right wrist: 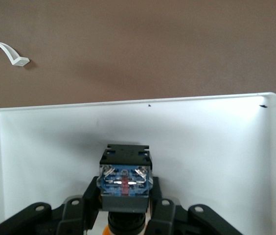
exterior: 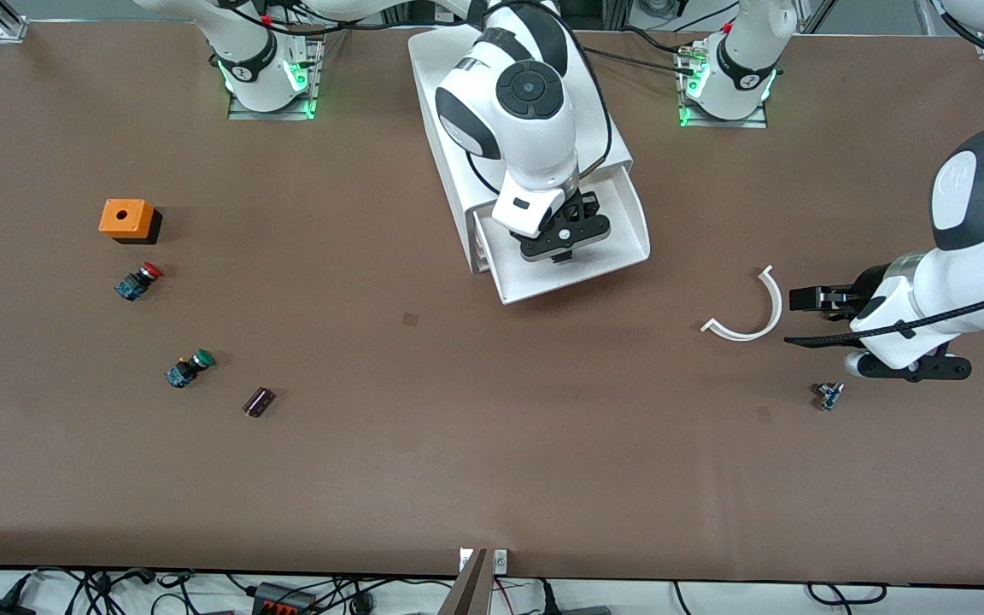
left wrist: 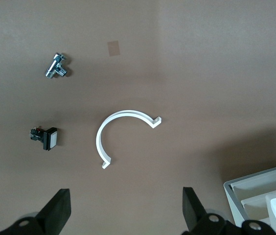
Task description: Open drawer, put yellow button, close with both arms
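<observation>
Two grippers seen. We note right gripper (exterior: 562, 242) over pulled-out drawer (exterior: 620, 224), fingers clamped on yellow button (right wrist: 125, 176), held inside drawer. Left gripper (left wrist: 126, 211) waits above table (exterior: 458, 427) by white curved clip (exterior: 748, 309), fingers spread wide, holding nothing.

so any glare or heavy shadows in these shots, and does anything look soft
Front view: even light, green glow at both arm bases, short shadow beside the orange box. Right wrist view: bright glare on the white plastic drawer's corner, the right gripper blurred at the edge. Left wrist view: soft shadow on the brown table around the white curved plastic strip.
</observation>
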